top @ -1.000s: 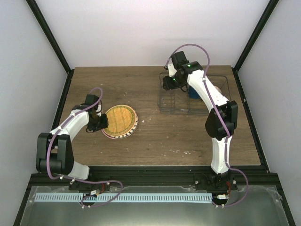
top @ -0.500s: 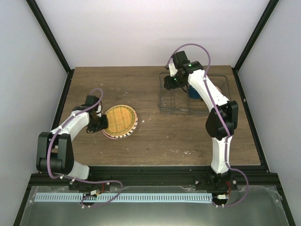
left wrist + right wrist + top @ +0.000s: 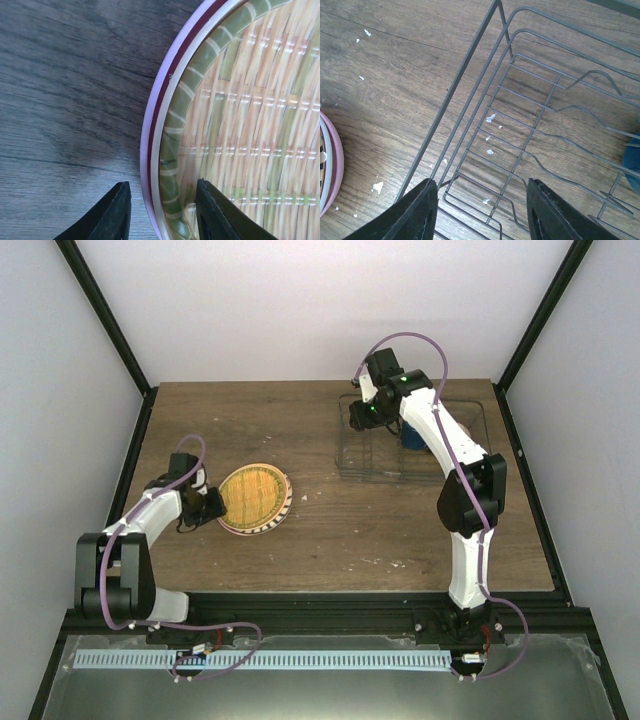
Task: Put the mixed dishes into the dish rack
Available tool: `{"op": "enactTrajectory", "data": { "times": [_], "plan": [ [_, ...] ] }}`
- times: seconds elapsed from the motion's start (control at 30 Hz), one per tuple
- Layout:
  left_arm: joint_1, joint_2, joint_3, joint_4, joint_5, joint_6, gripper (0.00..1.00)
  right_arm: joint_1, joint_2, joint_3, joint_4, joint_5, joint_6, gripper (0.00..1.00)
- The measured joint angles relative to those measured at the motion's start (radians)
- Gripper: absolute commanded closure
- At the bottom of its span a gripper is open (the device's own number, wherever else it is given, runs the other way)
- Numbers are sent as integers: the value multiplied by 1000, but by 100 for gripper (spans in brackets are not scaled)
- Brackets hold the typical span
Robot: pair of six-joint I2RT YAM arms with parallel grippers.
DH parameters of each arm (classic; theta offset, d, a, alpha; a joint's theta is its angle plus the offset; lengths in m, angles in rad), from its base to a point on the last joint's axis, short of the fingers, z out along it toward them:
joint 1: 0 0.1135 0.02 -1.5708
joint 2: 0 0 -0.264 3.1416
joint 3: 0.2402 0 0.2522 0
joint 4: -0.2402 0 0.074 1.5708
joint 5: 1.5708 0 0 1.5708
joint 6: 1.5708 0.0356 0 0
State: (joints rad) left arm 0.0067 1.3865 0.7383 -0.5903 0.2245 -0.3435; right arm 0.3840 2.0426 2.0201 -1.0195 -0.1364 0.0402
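The left gripper [image 3: 162, 192] has its fingers spread on either side of the rim of a stack of plates, one finger outside on the wood and the other over the top plate, pinching nothing. The right gripper [image 3: 481, 192] is also spread and empty, hanging over the back left part of the dish rack [image 3: 530, 125]. The top plate [image 3: 253, 495] is yellow-orange with a woven grid pattern and a green striped border. Under it the edge of a white plate with dark stripes [image 3: 285, 498] shows, and a pink plate [image 3: 149, 130] lies at the bottom. The stack sits on the left half of the table [image 3: 300, 420], well apart from the rack. The rack is thin dark wire, at the far right of the table, with a dark blue mug [image 3: 410, 436] inside it near its middle. The table is dark brown wood grain with a few white crumbs [image 3: 377, 187] on it. Plain white walls and black corner posts [image 3: 105, 315] close in the space.
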Motion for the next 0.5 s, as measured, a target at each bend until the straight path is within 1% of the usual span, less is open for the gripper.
{"op": "enactTrajectory", "data": {
  "times": [0.1, 0.23, 0.5],
  "plan": [
    [28, -13, -29, 26, 46, -1, 62, 1, 0, 0, 0, 0, 0, 50],
    [35, -19, -34, 42, 90, -5, 62, 3, 0, 0, 0, 0, -1, 50],
    [39, -34, -32, 23, 112, -14, 62, 6, 0, 0, 0, 9, -3, 50]
  ]
}}
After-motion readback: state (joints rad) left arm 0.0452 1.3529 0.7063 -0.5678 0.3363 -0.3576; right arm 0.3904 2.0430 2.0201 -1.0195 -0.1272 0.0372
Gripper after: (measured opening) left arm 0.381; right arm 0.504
